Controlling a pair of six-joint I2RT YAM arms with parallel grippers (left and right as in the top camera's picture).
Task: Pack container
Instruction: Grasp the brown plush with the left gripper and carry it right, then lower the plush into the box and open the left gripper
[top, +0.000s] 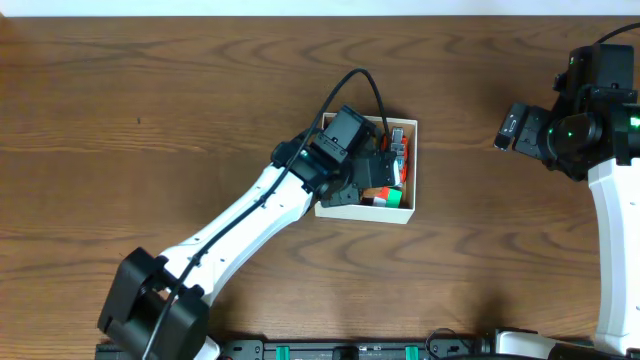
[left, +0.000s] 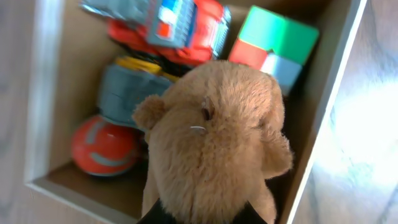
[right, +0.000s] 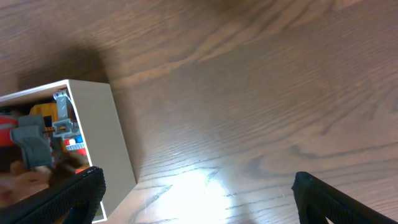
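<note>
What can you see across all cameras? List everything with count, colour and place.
container: one, white walls, tan inside, mid-table
plush bear: one, brown, inside container, in left end effector
toy truck: one, red and grey, inside container
small toy: one, grey and yellow, beside bear
ball: one, red with grey stripe, container corner
block: one, green, red and grey, container corner
table: one, brown wood
left end effector: one, black, shut on plush bear
right end effector: one, black, open, over table beside container

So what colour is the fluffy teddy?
Light brown all over. The plush teddy shows best in the left wrist view.
</note>
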